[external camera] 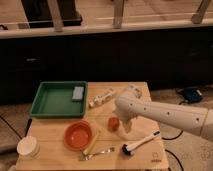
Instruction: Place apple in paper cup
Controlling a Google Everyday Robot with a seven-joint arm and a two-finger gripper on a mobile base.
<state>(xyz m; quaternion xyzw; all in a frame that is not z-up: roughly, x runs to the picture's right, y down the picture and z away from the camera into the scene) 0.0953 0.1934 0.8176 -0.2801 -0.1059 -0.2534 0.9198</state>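
While the small round orange-red apple point(113, 123) sits near the middle of the light wooden table point(55, 155), the white arm's two-finger gripper point(123, 125) hangs pointing down just beside it on the right, so close that I cannot tell whether a finger touches the fruit. Its fingers are spread wide and hold nothing. The short white paper cup point(28, 147) stands well apart at the table's front left corner. Between cup and apple lies a wide orange bowl point(78, 135). A black-headed brush with a white handle point(140, 144) lies near the gripper, towards the table's front edge.
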